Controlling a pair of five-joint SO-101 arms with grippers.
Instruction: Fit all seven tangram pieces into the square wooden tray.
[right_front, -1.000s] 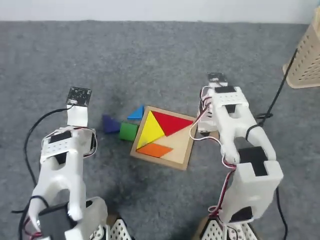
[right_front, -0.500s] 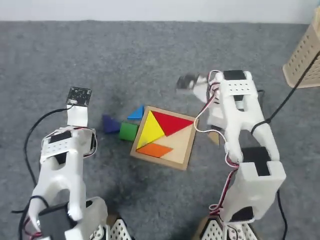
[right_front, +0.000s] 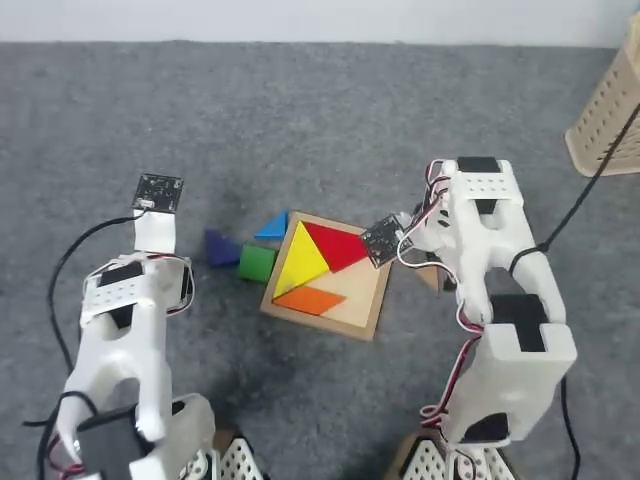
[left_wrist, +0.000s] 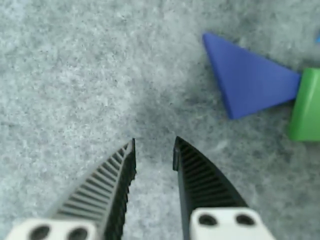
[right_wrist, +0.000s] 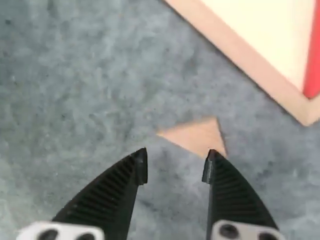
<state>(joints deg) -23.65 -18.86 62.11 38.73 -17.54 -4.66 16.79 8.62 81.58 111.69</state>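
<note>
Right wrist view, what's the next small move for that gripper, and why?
Probably ease the right gripper forward and down over the tan triangle, then close. The gripper is open, and the piece lies on the carpet just off its tips, outside the tray, which has bare floor showing.

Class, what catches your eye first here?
The tray in the middle, holding red, yellow and orange pieces. Left of it, a dark blue triangle, a light blue triangle and a green square lie on the carpet. The right hand is open over a tan triangle by the tray.
</note>
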